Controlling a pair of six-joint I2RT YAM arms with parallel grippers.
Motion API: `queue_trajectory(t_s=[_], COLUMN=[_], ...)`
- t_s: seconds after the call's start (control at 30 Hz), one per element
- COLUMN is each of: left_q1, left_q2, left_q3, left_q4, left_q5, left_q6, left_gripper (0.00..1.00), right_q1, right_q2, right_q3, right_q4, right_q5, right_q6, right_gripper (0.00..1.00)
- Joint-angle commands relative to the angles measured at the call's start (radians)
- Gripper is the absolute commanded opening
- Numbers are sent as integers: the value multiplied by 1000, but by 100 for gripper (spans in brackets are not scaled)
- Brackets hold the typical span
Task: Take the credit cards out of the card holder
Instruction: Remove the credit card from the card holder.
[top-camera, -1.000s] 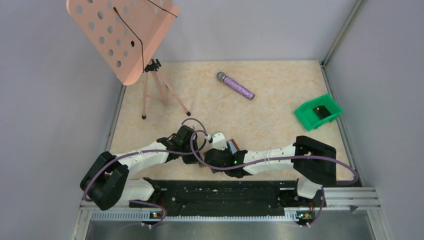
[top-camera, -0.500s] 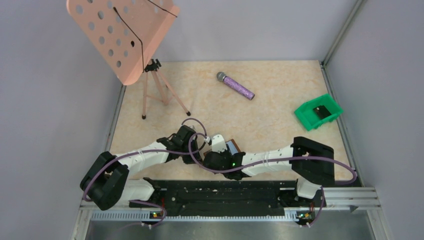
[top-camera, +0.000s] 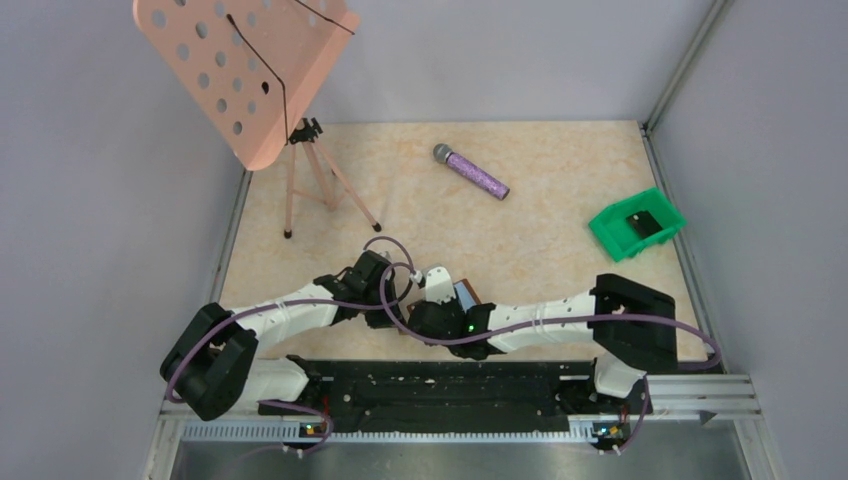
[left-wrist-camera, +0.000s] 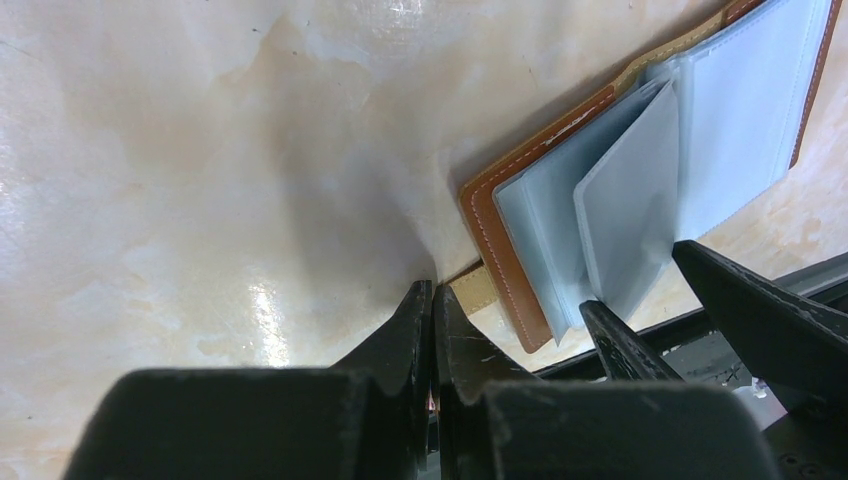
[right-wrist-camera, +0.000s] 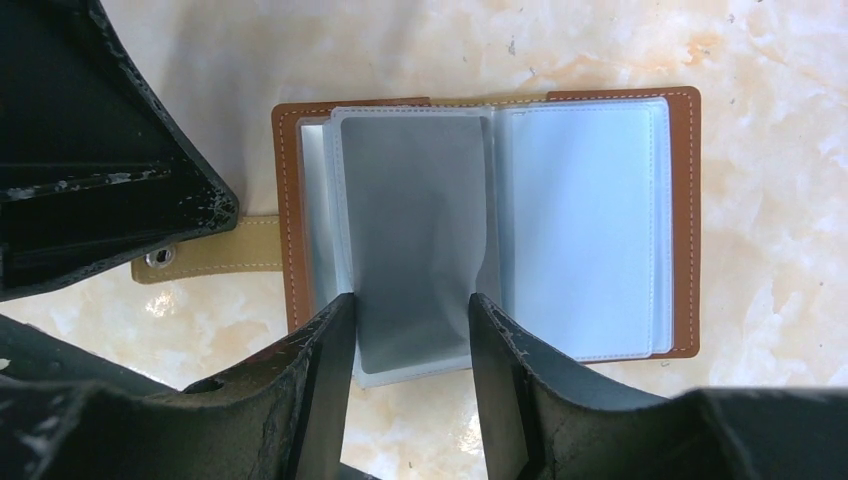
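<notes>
The card holder (right-wrist-camera: 600, 220) lies open on the table, brown leather with grey-blue sleeves; a corner of it shows in the top view (top-camera: 466, 293). One sleeve page (right-wrist-camera: 415, 240) stands raised. My right gripper (right-wrist-camera: 410, 305) is open, with one finger on each side of that page's lower edge. My left gripper (left-wrist-camera: 432, 298) is shut, its tips down at the holder's tan strap (left-wrist-camera: 472, 290). The strap's snap end (right-wrist-camera: 155, 258) pokes out under the left fingers (right-wrist-camera: 150, 190). I see no card plainly; the raised page looks grey.
A purple microphone (top-camera: 471, 171) lies at the back middle. A green bin (top-camera: 637, 224) sits at the right edge. A pink music stand (top-camera: 245, 70) on a tripod (top-camera: 325, 190) stands at the back left. A black rail (top-camera: 440, 385) runs along the near edge.
My right wrist has stayed almost still over the card holder. The left arm has not moved.
</notes>
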Motion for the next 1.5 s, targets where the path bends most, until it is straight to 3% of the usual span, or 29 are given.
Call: queue_trajectory(t_s=[0.0, 0.4, 0.83, 1.1, 1.23, 1.47], left_q1=[2, 2, 1, 1, 2, 1], left_q2=[-17, -20, -15, -13, -32, -45], left_q3=[-7, -6, 22, 129, 186, 254], left_q4=[-4, -9, -19, -85, -102, -89], left_q5=[-22, -25, -23, -57, -67, -58], left_q6=[9, 8, 12, 35, 34, 16], left_gripper=[5, 5, 5, 11, 18, 22], right_q1=[12, 11, -72, -166, -255, -435], right_q2=[-54, -111, -313, -462, -510, -520], right_q3=[-12, -30, -170, -260, -301, -354], right_q4=[-6, -57, -89, 20, 124, 274], right_q5=[29, 77, 75, -55, -217, -512], right_q6=[17, 41, 85, 32, -21, -68], right_gripper=[45, 45, 46, 46, 46, 34])
